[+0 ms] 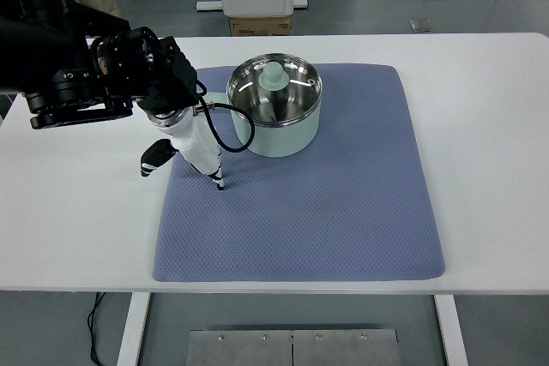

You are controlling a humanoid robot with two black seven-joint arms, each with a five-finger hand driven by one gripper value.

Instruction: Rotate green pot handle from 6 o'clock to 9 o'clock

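From the top view, the green pot is sitting on the upper middle of the blue mat, which is lying on the white table; the pot is carrying a glass lid with a pale green knob at its centre. Its long handle is showing at the left of the rim, at about 9 o'clock, partly behind the hand (the side of the pot facing the robot looks bare). The left hand is reaching in just to the left of the pot, its white fingers pointing down onto the mat and gripping nothing, loosely extended rather than curled, while a black cable is looping from the wrist toward the pot wall. The right arm is not appearing in this view at all. Judging from this, the hand is working at or near the 9 o'clock side of the pot, so the turn may be close to finished or just being released. To do the step well, the fingers ought to be pushing on the handle near its outer end, sweeping clockwise as seen from above, keeping the pot spinning in place rather than sliding across the mat, and minding that the cable is not snagging the rim.
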